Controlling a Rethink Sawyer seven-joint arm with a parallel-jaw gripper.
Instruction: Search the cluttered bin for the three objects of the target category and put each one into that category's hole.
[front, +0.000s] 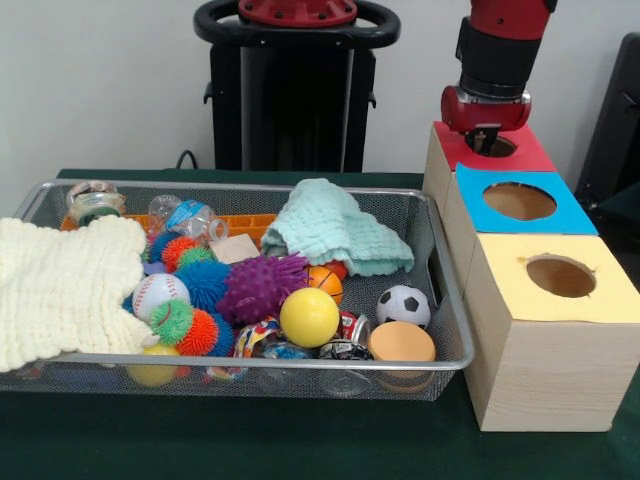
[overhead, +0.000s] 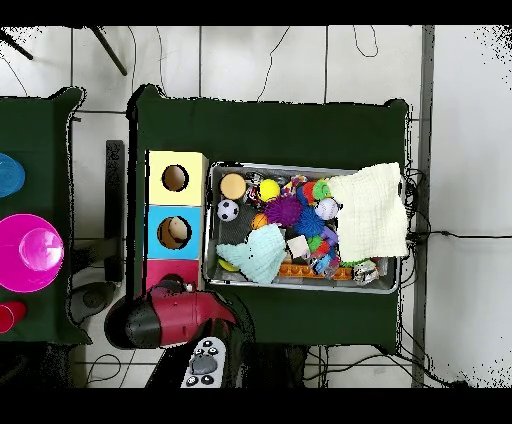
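— Pincer (front: 486, 143) hangs right over the red box's hole (front: 497, 147); you cannot tell whether it is parted or closed.
— And the balls?
— Your yellow ball (front: 309, 317) lies in the wire bin (front: 446, 290). No writing reads.

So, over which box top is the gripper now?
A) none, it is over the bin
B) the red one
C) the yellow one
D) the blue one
B: in the front view the gripper hangs right above the hole of the red-topped box, the farthest of the three boxes from the camera.
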